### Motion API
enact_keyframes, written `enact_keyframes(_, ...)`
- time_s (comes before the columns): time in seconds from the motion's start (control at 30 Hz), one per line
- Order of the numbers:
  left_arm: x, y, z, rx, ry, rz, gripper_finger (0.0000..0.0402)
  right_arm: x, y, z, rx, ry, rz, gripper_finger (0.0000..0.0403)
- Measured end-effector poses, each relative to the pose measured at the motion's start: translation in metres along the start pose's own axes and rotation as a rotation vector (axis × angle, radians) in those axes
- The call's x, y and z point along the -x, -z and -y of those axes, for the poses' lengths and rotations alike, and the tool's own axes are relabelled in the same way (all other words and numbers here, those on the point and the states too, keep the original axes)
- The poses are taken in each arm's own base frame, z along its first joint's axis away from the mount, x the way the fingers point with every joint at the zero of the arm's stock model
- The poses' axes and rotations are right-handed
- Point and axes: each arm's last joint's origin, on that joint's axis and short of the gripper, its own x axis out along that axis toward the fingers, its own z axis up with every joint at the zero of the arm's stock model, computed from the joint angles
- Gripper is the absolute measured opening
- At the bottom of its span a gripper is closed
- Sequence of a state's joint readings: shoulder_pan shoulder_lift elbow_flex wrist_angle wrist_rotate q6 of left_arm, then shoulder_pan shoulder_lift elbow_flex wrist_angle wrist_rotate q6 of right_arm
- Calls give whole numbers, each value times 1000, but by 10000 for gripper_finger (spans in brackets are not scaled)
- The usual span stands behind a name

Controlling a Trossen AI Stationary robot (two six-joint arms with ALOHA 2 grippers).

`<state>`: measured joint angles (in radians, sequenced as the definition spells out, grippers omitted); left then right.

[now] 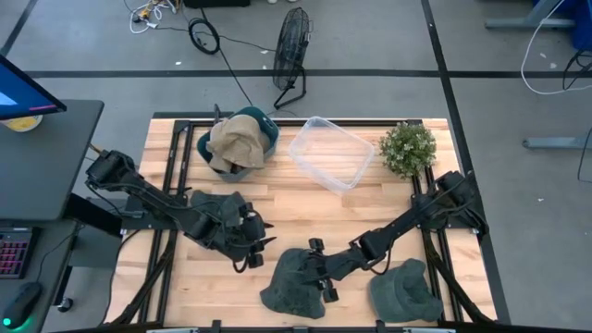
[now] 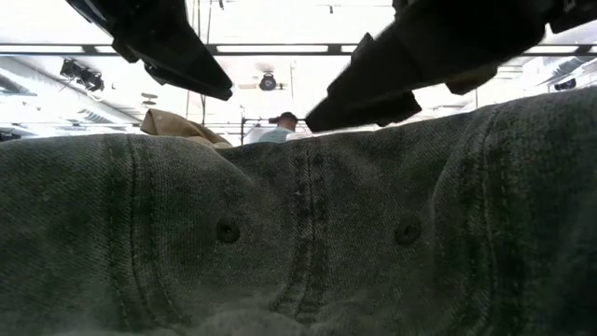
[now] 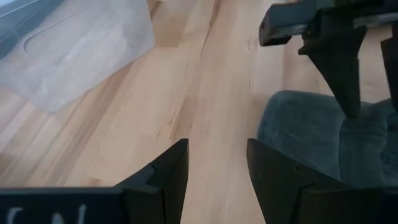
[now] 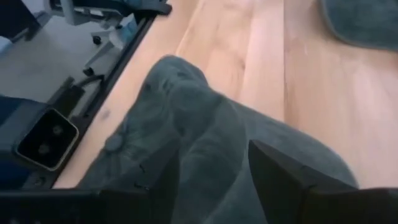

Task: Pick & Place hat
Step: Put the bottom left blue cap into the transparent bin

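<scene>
The task looks to be in its early stage: in the high view a grey-green hat [image 1: 294,282] lies on the wooden table [image 1: 277,199] at the bottom centre of the frame, not yet lifted. The right gripper [image 1: 321,268] hovers over that hat's right side, and the right wrist view shows its fingers spread apart with the hat's crown between them, gripping nothing. The left gripper [image 1: 254,240] sits to the left of the hat, its fingers parted over bare wood in its own wrist view. A tan hat [image 1: 233,141] already rests in a teal bin [image 1: 268,137] at upper left of centre, while a clear container [image 1: 333,153] at upper centre holds nothing. Two more dark hats remain on the table, one [image 1: 405,289] at lower right and one [image 1: 215,205] under the left arm, so picking and placing are judged largely still ahead.
</scene>
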<state>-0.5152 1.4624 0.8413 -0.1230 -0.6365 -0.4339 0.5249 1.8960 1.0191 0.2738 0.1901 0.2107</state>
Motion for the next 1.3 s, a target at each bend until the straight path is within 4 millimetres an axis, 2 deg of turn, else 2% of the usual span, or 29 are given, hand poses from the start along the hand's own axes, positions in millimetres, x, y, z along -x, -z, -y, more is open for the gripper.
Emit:
enact_keyframes(0.27, 0, -1, 0, 9, -12, 10, 167, -15, 14, -1, -42, -18, -24, 193)
enact_keyframes(0.37, 0, -1, 0, 11, -12, 10, 167, -17, 17, 0, -57, 3, -30, 179)
enact_keyframes(0.5, 0, -1, 0, 11, -12, 10, 167, -18, 18, 1, -71, 18, -29, 123)
enact_keyframes(0.63, 0, -1, 0, 12, -13, 10, 167, -17, 16, 2, -80, 37, -23, 31)
enact_keyframes(0.67, 0, -1, 0, 12, -13, 10, 167, -16, 15, 2, -80, 36, -21, 17)
enact_keyframes(0.73, 0, -1, 0, 28, -12, 12, 167, -11, 10, 3, -89, 31, -11, 14)
enact_keyframes(0.83, 0, -1, 0, 63, -12, 12, 167, 4, -7, 5, -101, 40, 40, 14)
enact_keyframes(1.0, 0, -1, 0, 83, -11, 12, 167, 46, -38, 16, -36, 140, 81, 6)
enact_keyframes(1.13, 0, -1, 0, 87, -11, 14, 167, 91, -57, 35, 69, 357, 79, 4)
enact_keyframes(1.3, 0, -1, 0, 84, -12, 12, 167, 140, -75, 63, 241, 731, 62, 3)
